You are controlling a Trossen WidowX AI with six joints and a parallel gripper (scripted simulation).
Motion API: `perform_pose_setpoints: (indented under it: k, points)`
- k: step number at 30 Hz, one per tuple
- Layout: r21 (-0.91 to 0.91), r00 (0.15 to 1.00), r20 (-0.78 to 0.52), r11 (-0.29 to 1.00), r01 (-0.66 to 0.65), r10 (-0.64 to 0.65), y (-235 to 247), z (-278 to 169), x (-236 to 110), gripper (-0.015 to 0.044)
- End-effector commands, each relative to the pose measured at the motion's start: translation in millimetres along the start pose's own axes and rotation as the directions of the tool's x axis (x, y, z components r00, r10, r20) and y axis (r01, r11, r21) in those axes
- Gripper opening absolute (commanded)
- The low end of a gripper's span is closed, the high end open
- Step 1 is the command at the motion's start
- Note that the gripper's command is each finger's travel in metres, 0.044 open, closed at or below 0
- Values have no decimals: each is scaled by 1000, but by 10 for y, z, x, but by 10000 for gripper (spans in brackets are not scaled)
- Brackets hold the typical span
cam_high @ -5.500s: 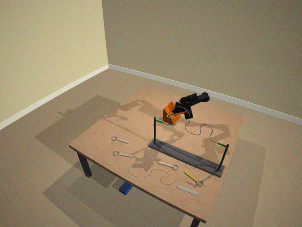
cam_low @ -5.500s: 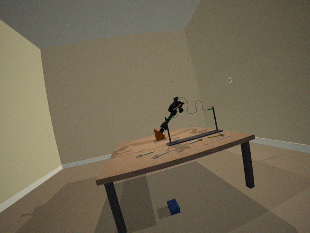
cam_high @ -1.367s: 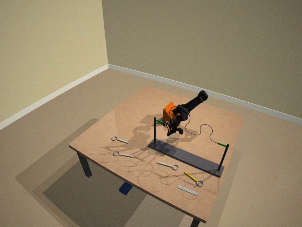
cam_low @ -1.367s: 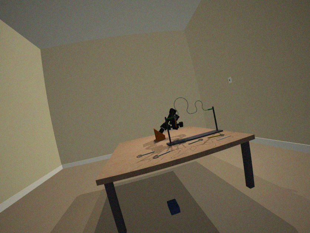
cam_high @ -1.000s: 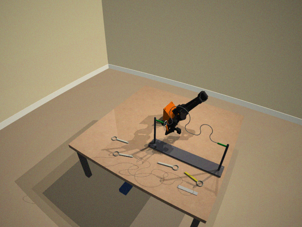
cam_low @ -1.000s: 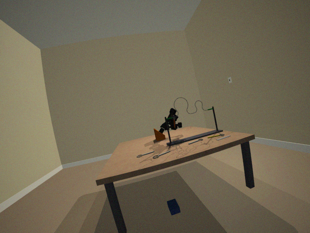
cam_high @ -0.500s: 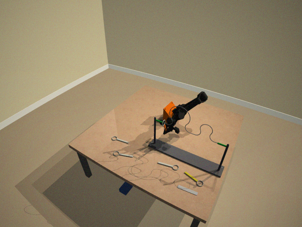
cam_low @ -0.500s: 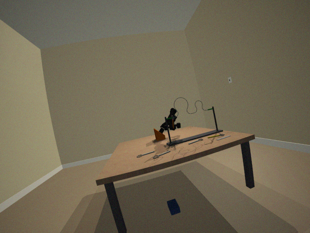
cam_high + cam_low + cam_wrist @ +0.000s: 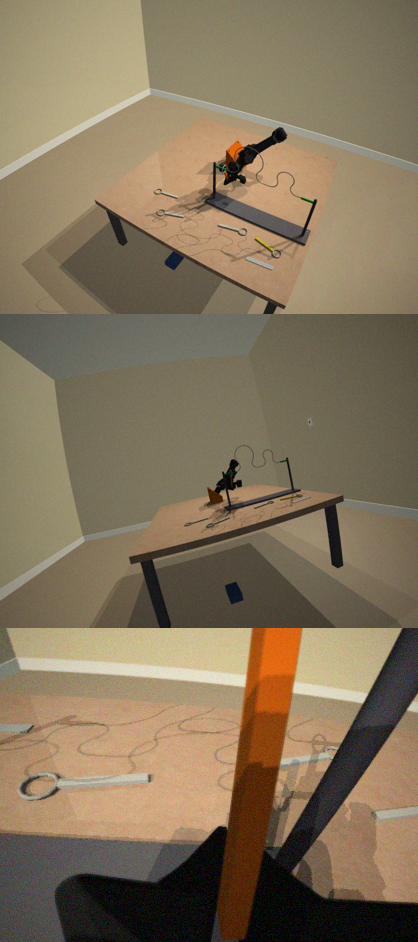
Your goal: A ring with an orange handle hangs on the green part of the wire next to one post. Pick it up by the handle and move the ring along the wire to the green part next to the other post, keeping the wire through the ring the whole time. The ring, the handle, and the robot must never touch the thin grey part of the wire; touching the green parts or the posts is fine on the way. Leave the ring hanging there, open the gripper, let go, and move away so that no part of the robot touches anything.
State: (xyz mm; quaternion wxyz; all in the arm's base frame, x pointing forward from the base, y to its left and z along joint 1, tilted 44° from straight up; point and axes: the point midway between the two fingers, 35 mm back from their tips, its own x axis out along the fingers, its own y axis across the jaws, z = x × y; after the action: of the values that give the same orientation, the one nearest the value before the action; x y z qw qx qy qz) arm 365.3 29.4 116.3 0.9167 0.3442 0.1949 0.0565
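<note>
4 spare rings lie flat on table (image 9: 189,158): 3 grey-handled (image 9: 166,194), 1 yellow-handled (image 9: 267,247), plus loose grey strip (image 9: 259,262). Dark post (image 9: 350,753) stands just beside orange handle (image 9: 260,778). My gripper (image 9: 227,833) pinches handle, a square bar. Ring (image 9: 223,168) hangs on green wire part (image 9: 220,166) by that post. My arm reaches down from orange base (image 9: 233,152).

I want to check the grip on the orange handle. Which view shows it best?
The wrist view: the handle fills the frame, rising upright from between the dark fingers of the shut pincer. In the top view it is a small sliver among the arm; in the exterior view it is barely distinguishable.
</note>
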Motion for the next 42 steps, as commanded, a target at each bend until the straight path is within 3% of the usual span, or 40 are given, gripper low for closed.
perform_pose_setpoints:
  k: [1, 33, 42]
  points:
    - [-2, 1000, -1, 1000, -1, 1, -42, -2, 3, -150]
    - [-2, 1000, -1, 1000, -2, 2, -58, -141, 63, -150]
    - [-5, 1000, -2, 1000, -4, 4, -53, -139, 63, 86]
